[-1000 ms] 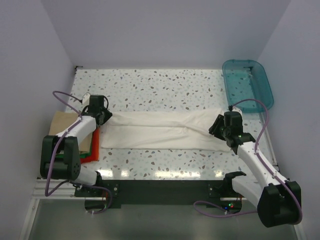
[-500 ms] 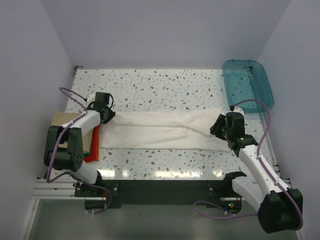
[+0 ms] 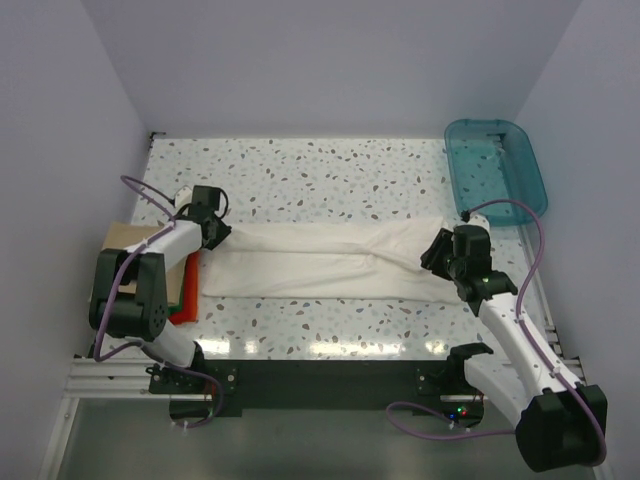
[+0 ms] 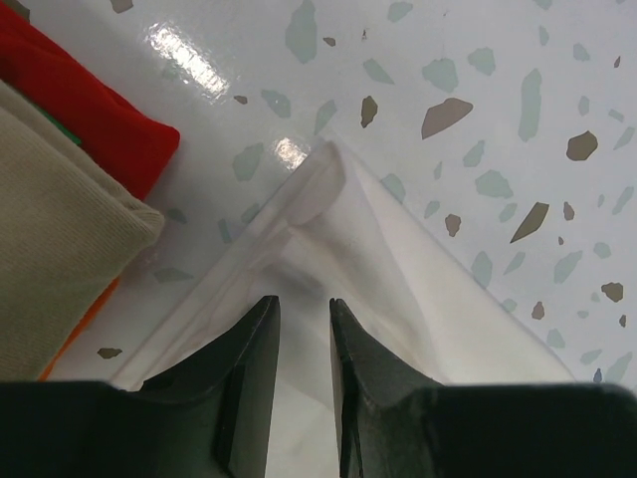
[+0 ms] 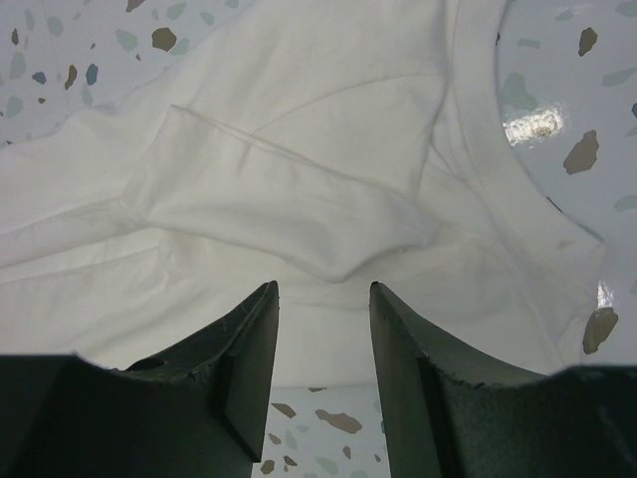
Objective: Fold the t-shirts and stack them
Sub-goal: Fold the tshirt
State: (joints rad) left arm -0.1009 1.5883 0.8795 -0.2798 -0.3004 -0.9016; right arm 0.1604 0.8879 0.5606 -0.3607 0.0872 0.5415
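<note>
While the white t-shirt lies flat on the tabletop, the left hand and right hand straddle its ends, fingers part-spread; whether either grips, I cannot tell.

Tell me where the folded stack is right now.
Top view: the folded stack sits at the left edge of the table, beside the left end of the white shirt.

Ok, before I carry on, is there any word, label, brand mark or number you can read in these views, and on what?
None readable.
The white shirt shows no print or tag in any view.
The folded tan shirt and red shirt are plain.
The teal bin has no visible marking.
The table has only speckles.
</note>
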